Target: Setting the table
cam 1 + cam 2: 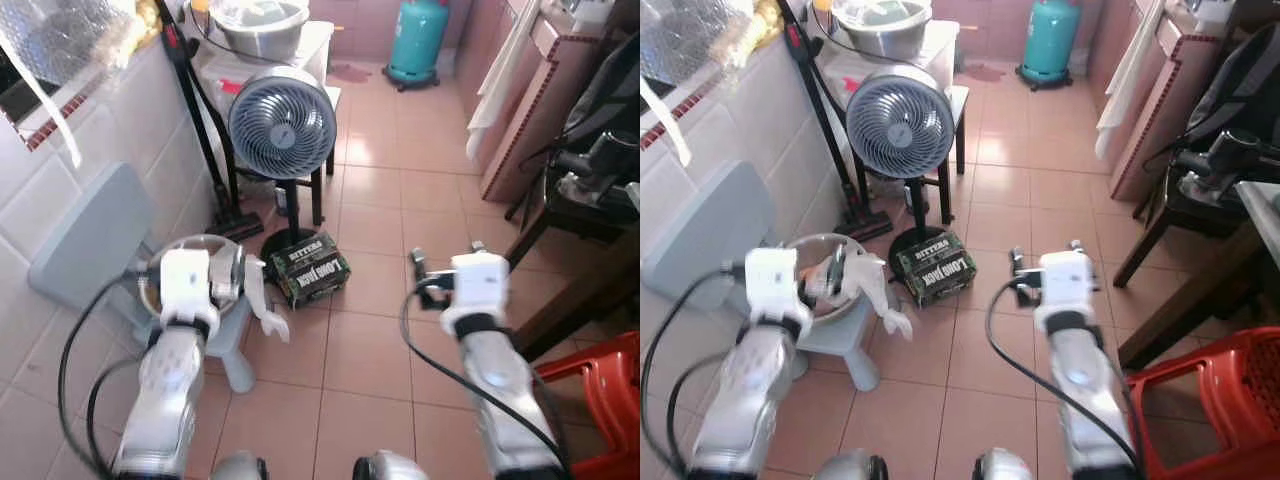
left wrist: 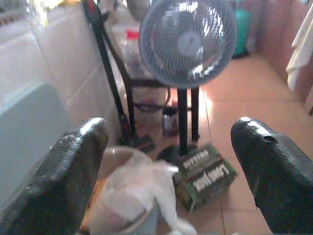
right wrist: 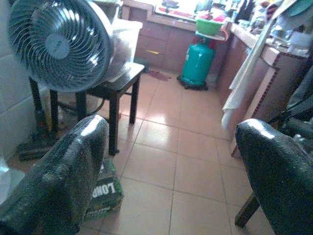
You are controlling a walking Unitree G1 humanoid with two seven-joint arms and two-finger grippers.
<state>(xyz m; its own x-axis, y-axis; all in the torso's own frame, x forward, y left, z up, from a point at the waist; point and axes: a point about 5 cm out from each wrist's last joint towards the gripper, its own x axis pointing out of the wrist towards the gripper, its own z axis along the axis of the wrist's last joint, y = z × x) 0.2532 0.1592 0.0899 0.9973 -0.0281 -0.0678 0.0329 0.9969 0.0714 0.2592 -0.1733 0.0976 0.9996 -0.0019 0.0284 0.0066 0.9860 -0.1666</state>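
A kitchen floor of pinkish-brown tiles (image 1: 370, 330) runs ahead, with a white tiled wall along the robot's left. Taking the dark green carton (image 1: 310, 268) printed with white lettering as the landmark, lying flat on the floor: the left gripper (image 2: 171, 161) hovers on the near left of it, its 2 black fingers (image 2: 68, 171) spread wide and holding nothing, above a metal bowl (image 1: 195, 270) that sits on the seat of a pale blue plastic chair (image 1: 90, 235). The bowl holds crumpled clear plastic wrap (image 1: 262, 305) that spills over its rim toward the carton. The right gripper (image 3: 171, 161) is raised to the carton's right, over bare floor, its 2 fingers (image 3: 63, 181) also wide apart and empty. At the near right edge, well right of the carton, stands a red plastic chair (image 1: 600, 385), and a dark wooden table leg (image 1: 1160, 310) sits beside it. Just behind the carton rises a round grey fan (image 1: 282, 122) on a black stand, and left of that stand a black vacuum-like pole (image 1: 200, 120) leans on the wall. Behind the fan a small dark table (image 3: 120, 83) carries a large metal basin (image 1: 262, 22). Far beyond the carton, toward the right, a teal gas cylinder (image 1: 418, 40) stands on the floor, and a white cloth (image 1: 495, 75) hangs from the brown cabinets (image 1: 530, 110) on that side.
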